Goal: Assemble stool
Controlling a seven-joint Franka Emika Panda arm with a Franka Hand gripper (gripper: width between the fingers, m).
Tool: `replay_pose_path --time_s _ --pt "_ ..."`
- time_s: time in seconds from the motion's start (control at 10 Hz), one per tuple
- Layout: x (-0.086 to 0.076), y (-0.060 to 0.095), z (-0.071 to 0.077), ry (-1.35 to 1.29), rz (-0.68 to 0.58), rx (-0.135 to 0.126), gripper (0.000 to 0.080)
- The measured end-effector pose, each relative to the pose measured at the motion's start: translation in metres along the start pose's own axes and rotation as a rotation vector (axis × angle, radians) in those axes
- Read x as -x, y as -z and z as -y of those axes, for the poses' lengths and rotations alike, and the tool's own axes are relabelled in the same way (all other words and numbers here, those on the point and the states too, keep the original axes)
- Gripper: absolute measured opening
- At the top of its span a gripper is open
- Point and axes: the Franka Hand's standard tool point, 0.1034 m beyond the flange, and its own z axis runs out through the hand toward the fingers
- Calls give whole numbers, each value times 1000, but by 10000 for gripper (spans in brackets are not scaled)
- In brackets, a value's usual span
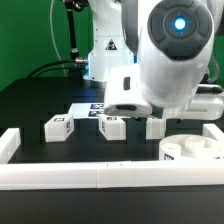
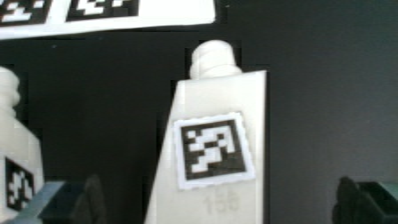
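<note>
- Arm (image 1: 170, 50): fills the exterior view from 12 to 3 o'clock. Its wrist hangs over the row of stool parts on the black table (image 1: 40, 100).
- Legs: three short white blocks lie in a row across the middle of the exterior view, all apart from one another.
  - First leg (image 1: 58, 127) lies toward 9 o'clock.
  - Second leg (image 1: 111, 127) lies at centre.
  - Third leg (image 1: 155, 127) lies just past centre toward 3 o'clock.
  - The first and second show black-and-white tags.
- Seat (image 1: 195, 150): a round white disc with holes, lying flat on the table at about 4 o'clock in the exterior view, just beside the third leg.
- Border rails (image 1: 60, 175): one runs along the 6 o'clock edge and one stands on the 9 o'clock side.
- Marker board (image 1: 88, 106): lies behind the legs, toward 12 o'clock from the second leg, and is partly hidden by the arm.
- Gripper (image 2: 221, 200): in the wrist view it looks down on one leg lying tag up, with its round peg end pointing toward the marker board.
  - This is probably the second leg (image 2: 214, 150). The match is not certain, because the exterior view hides the fingertips behind the wrist.
- Fingers (image 2: 71, 200): spread wide, one on each side of that leg. Bare table shows between each finger and the leg, and nothing is pinched.
- Neighbour leg (image 2: 15, 140): cut off at the edge of the wrist view, beside the framed leg and apart from it.
</note>
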Motion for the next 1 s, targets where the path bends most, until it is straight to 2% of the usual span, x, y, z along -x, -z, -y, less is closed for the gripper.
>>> replay_pose_path --time_s 0.4,0.5,0.8,0.9,1.0 --pt "-1 -2 0 -3 1 -2 649" --pt "2 -9 -1 -12 46 -1 649" --pt "0 -12 -4 -12 115 5 649" --pt "0 -12 -3 -11 115 6 617" --pt "0 -12 -3 -11 115 6 480"
